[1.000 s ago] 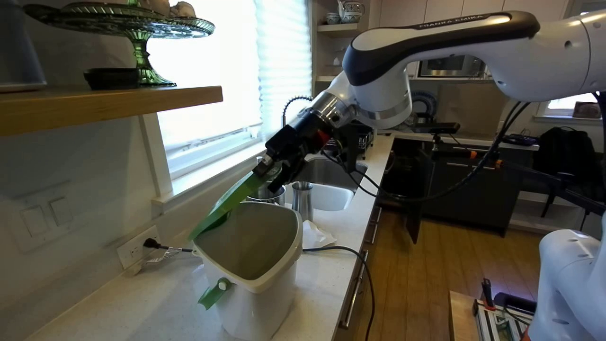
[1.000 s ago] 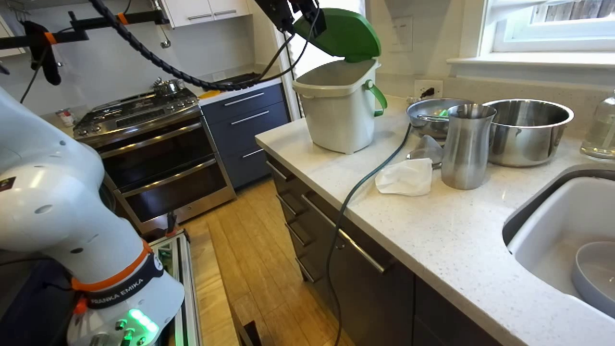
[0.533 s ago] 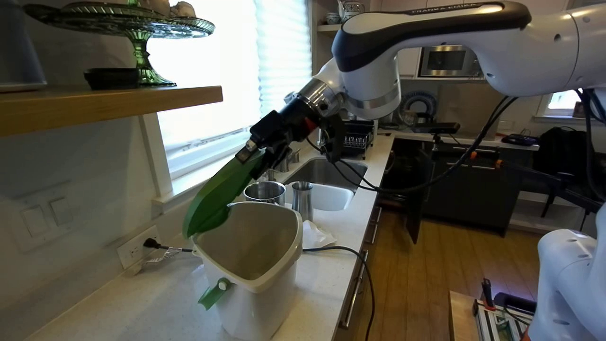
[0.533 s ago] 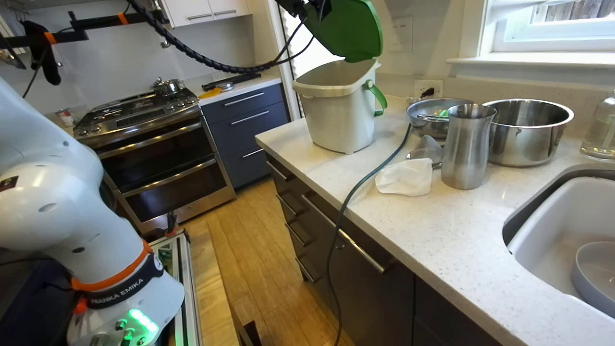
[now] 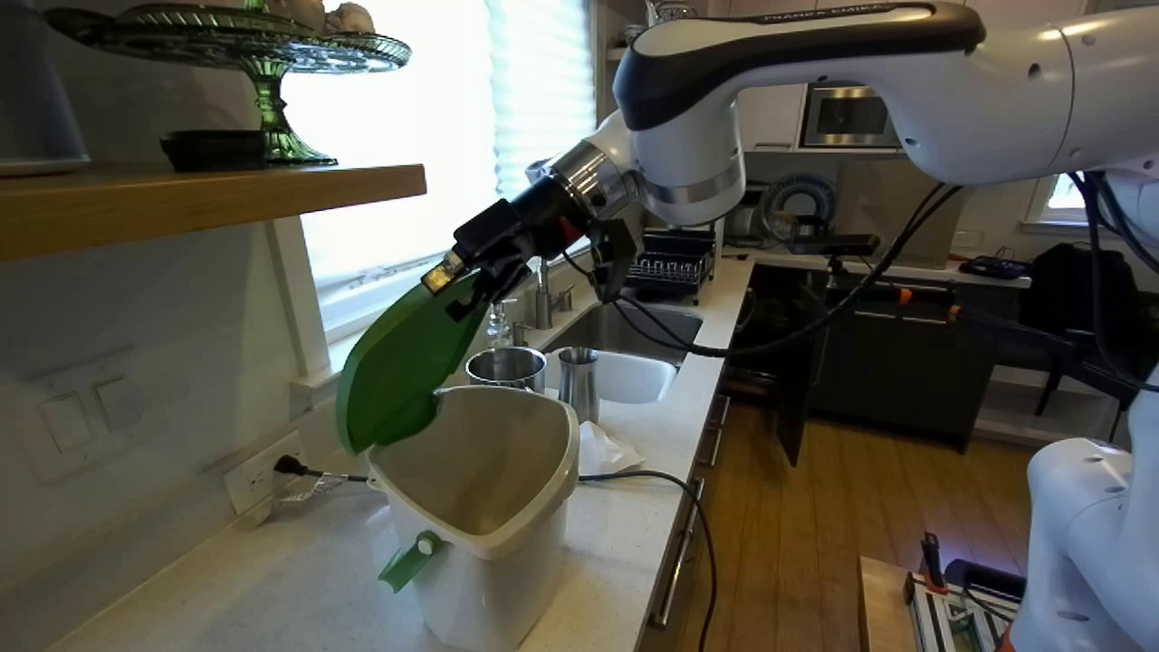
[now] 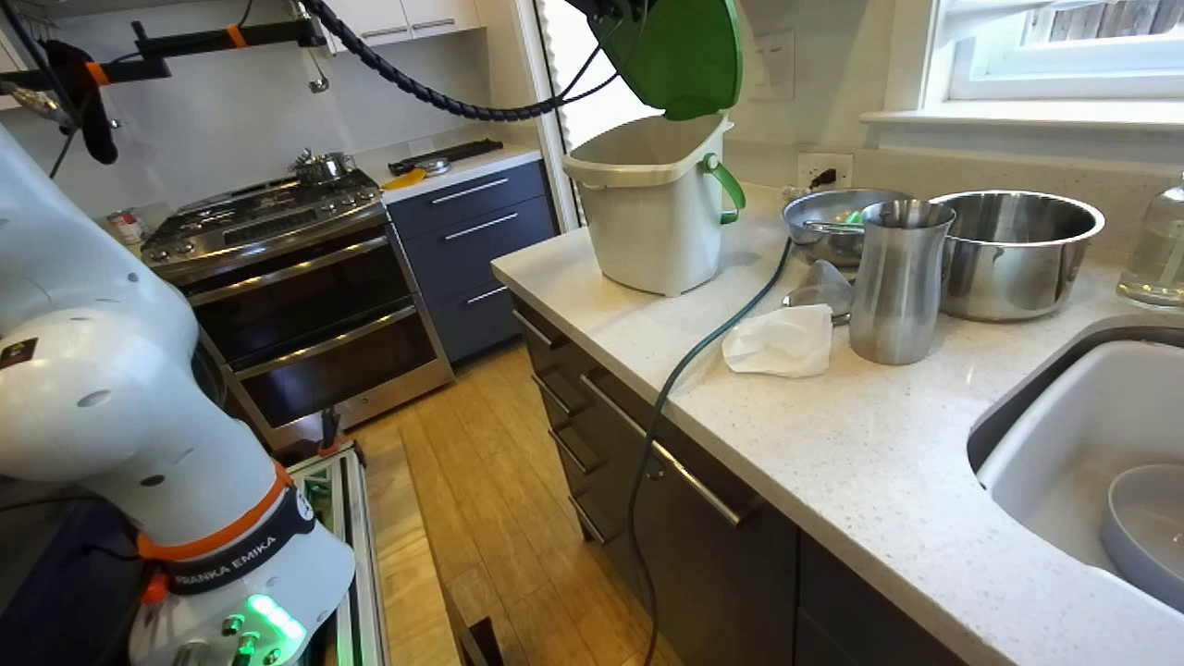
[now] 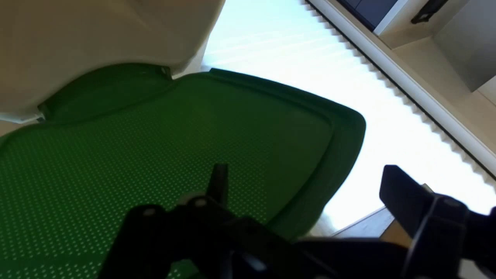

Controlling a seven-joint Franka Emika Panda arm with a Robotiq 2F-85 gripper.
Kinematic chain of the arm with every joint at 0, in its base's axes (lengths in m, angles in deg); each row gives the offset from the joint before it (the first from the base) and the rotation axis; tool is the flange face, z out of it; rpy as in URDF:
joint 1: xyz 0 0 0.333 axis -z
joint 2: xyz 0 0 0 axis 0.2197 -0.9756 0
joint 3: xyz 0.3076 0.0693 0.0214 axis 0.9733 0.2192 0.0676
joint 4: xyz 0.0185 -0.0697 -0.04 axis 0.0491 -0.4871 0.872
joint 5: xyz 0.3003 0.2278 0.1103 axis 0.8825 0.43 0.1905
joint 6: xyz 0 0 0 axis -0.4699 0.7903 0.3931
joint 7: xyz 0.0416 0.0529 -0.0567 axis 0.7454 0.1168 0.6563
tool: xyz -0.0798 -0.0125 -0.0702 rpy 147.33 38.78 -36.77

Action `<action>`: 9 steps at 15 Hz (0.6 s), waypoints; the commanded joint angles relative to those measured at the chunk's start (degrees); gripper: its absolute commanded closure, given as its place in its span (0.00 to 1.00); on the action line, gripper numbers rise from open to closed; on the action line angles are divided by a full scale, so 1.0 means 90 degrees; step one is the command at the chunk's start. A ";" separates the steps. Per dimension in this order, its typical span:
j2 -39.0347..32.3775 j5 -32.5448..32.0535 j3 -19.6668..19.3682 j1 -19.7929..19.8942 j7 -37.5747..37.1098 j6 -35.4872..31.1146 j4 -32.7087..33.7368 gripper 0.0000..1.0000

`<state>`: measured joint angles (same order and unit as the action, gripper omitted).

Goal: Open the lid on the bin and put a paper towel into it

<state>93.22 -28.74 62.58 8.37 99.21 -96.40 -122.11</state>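
Observation:
The green lid (image 5: 398, 362) is tilted up steeply at the rim of the cream bin (image 5: 498, 580), which stands open. The lid (image 6: 689, 60) and bin (image 6: 652, 222) also show in an exterior view, and the lid's dotted underside (image 7: 162, 155) fills much of the wrist view. My gripper (image 5: 453, 294) is at the lid's raised edge. In the wrist view its fingers (image 7: 304, 168) are wide apart, one in front of the underside, one past the edge. A crumpled white paper towel (image 6: 780, 342) lies on the counter; it also shows in an exterior view (image 5: 605, 450).
A steel cup (image 6: 895, 282), a steel pot (image 6: 1022, 259) and a metal bowl (image 6: 832, 242) stand near the towel. A cable (image 6: 703, 342) runs across the counter. A sink (image 6: 1101, 435) lies beyond. A wooden shelf (image 5: 208, 204) juts out above the counter.
My gripper has moved toward the wall and window side. The lid has swung further up and back with it. The bin and the paper towel have not moved.

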 commanded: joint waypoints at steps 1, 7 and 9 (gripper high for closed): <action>-0.0185 0.0432 0.0031 -0.0068 0.0498 -0.0320 0.0114 0.00; -0.0234 0.0916 0.0102 -0.0077 0.0984 -0.0516 0.0103 0.00; -0.0249 0.1052 0.0122 -0.0086 0.1160 -0.0580 0.0120 0.00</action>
<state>91.70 -21.78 63.31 7.90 106.71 -100.06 -121.45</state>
